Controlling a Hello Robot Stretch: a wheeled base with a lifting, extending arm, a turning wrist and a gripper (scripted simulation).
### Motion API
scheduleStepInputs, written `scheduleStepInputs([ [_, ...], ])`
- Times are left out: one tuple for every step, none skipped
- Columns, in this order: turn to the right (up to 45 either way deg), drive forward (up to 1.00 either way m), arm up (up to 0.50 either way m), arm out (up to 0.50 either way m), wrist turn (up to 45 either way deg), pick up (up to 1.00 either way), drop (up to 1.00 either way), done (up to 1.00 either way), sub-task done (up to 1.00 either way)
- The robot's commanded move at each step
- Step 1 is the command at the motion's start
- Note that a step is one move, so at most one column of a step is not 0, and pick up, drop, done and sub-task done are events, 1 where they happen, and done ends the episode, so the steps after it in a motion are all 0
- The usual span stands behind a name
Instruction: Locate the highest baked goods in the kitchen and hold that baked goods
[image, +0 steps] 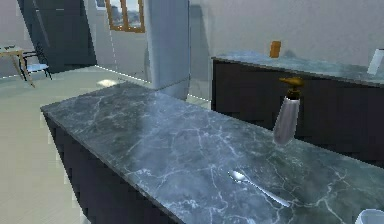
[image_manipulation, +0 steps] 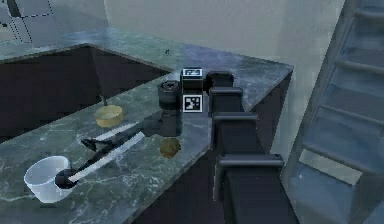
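Note:
A flat tan round loaf-like thing (image_manipulation: 110, 116) lies on the dark marble counter (image_manipulation: 60, 140). A smaller brown lump (image_manipulation: 170, 147) lies nearer the counter's front edge, beside the arm. The dark arm (image_manipulation: 245, 170) rises from the bottom edge to two white marker squares (image_manipulation: 191, 88). Left of them is the gripper's dark body (image_manipulation: 168, 102), and its thin fingers (image_manipulation: 120, 132) reach left over the counter. One finger ends just below the tan round thing, the other at the white bowl. I cannot tell whether it holds anything.
A white bowl (image_manipulation: 45, 178) sits left of the gripper. In the forward view, the island counter (image: 150, 130) carries a white pump bottle (image: 288, 115) and a spoon (image: 255, 186). An orange cup (image: 275, 48) stands on the back counter. A grey pillar (image: 170, 45) rises behind.

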Motion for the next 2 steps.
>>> scheduleStepInputs([
  [0.0, 0.00, 0.00, 0.00, 45.0, 0.00, 0.00, 0.00, 0.00],
  [0.0, 0.00, 0.00, 0.00, 30.0, 0.00, 0.00, 0.00, 0.00],
])
